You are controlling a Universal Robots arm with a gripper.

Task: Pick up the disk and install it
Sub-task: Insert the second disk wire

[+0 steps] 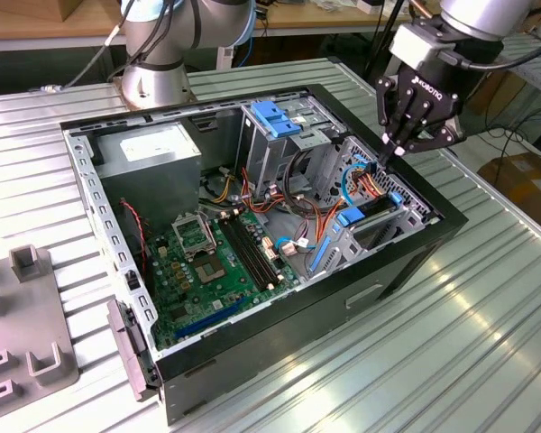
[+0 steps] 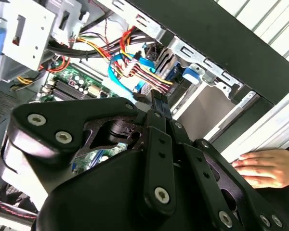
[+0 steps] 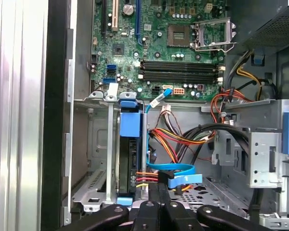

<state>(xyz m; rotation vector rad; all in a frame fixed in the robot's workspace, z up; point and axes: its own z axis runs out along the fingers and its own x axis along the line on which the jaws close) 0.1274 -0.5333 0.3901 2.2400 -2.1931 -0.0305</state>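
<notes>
The disk [image 1: 352, 216] stands on edge in the drive bay at the case's corner on the exterior view's right, its blue carrier rail showing at the top. In the first wrist view the disk [image 3: 133, 163] appears as a dark slab with a blue tab, seated between the bay's metal walls. My gripper [image 1: 399, 147] hangs just above that bay, shut and holding nothing, its tips a short way over the cables beside the disk. In both wrist views the gripper [image 3: 157, 195] [image 2: 159, 103] points down at the red, yellow and blue cables next to the bay.
The open computer case [image 1: 415, 262] lies on a ribbed metal table. Inside are the motherboard [image 1: 207, 262], a grey power-supply box [image 1: 153, 153] and a tall drive cage with a blue bracket [image 1: 275, 117]. A person's hand [image 2: 267, 166] rests beside the case. A grey fixture [image 1: 27, 325] sits at the exterior view's left.
</notes>
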